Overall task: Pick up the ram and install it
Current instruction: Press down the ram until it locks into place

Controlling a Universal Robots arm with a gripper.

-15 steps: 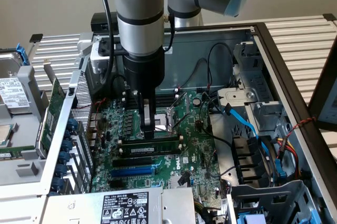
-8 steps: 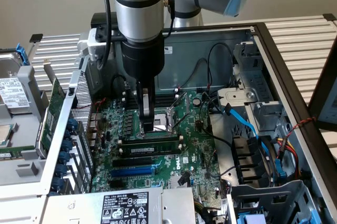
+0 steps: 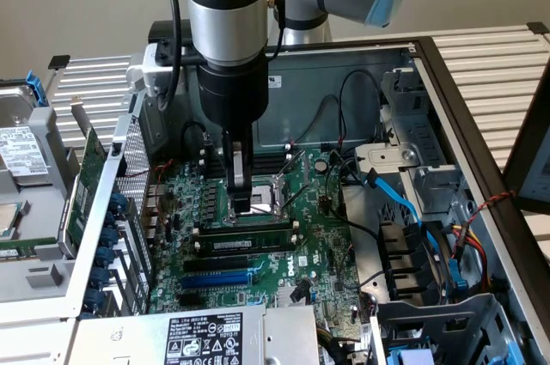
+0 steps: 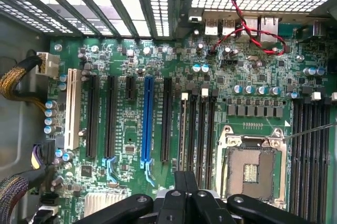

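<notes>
An open desktop computer case (image 3: pixel 447 82) lies on its side on a slatted counter (image 3: pixel 490 56), and the robot arm reaches down into it from above. Inside the case sits a green motherboard (image 3: pixel 284 245) with an empty CPU socket (image 4: pixel 251 163), a row of long black expansion slots, one blue slot (image 4: pixel 147 118) and banks of memory slots. In the exterior view the ram (image 3: pixel 247 243), a narrow green stick with a white label strip, stands seated on edge in one of the black memory slots just in front of the CPU socket, with another dark slot directly behind it. The pincer (image 3: pixel 241 200) hangs straight down over the board, its fingers clenched together with nothing between them, the tips just above and behind the ram's top edge, close to it. Also in the case are blue and black cables (image 3: pixel 404 210) running to the drive bay at the exterior view's right, and a power supply with a white label (image 3: pixel 202 339) at the near edge. A red and black twisted wire (image 4: pixel 253 29) crosses the rear port area in the wrist view.
</notes>
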